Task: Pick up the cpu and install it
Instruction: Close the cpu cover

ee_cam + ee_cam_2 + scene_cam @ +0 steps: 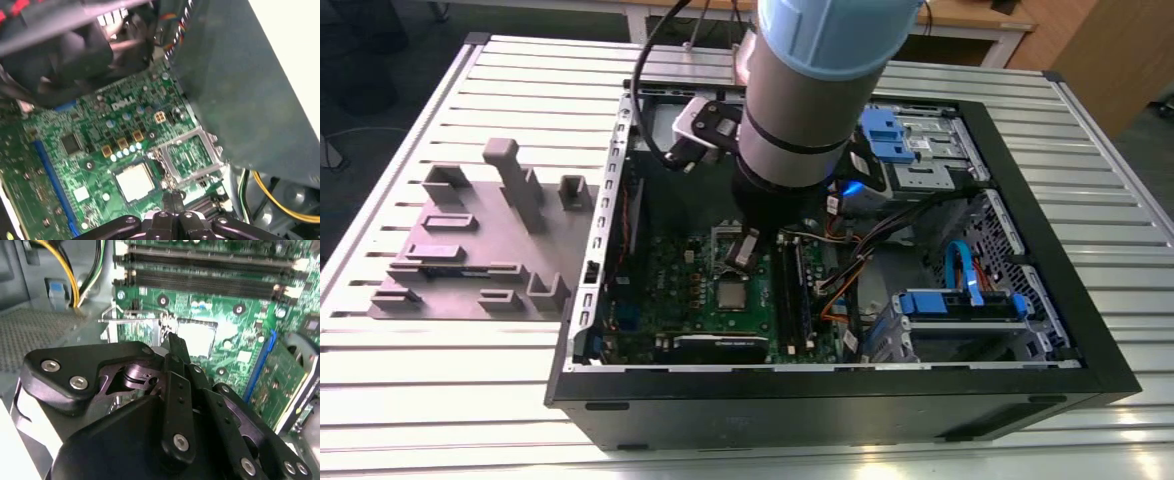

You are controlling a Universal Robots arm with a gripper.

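The cpu [134,181] is a pale silver square lying flat in the socket on the green motherboard [85,150]. It also shows in the exterior view as a grey square [731,292] and in the second wrist view as a bright patch [197,337]. The socket's metal load plate [190,156] stands swung open beside it. My gripper [172,197] hangs just above the board at the socket's edge, next to the chip and apart from it. Its two thin black fingertips [175,342] are pressed together with nothing between them. The arm [807,90] reaches down into the open computer case.
The black case wall [854,400] rings the work area. Memory slots [210,282] run beside the socket. A large grey box [240,75] and yellow cables [280,200] are close to the wrist. Blue drive brackets [961,305] sit at the exterior view's right, a grey slotted fixture [474,240] at its left.
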